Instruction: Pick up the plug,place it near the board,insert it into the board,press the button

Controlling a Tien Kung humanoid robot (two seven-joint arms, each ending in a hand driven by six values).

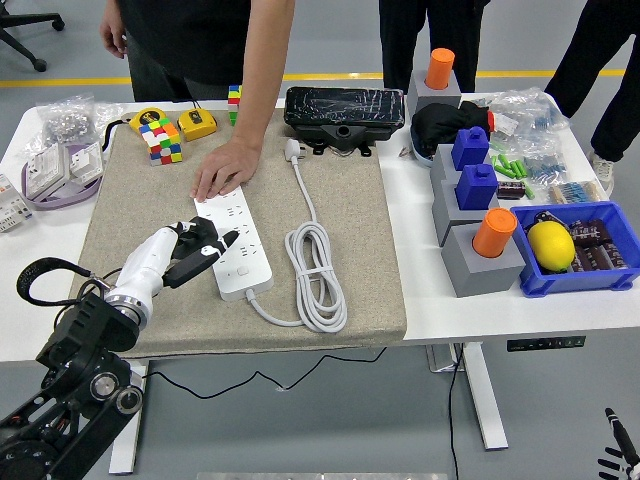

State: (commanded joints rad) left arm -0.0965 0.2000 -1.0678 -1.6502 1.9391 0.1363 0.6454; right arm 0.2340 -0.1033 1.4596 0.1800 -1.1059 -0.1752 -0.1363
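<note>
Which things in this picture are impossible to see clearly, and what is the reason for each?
All in the head view:
- The left hand on the power strip: its dark fingers hide part of the strip.
- The strip's button: too small to tell if it's pressed.
- The right hand: cut off by the bottom right corner.
- The person's hand covers the strip's far end.

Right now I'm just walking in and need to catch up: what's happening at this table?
The robot's left hand reaches over the white power strip on the beige mat, fingers at its near sockets. A person's hand presses on the strip's far end. The strip's own plug lies unplugged further back.
</note>
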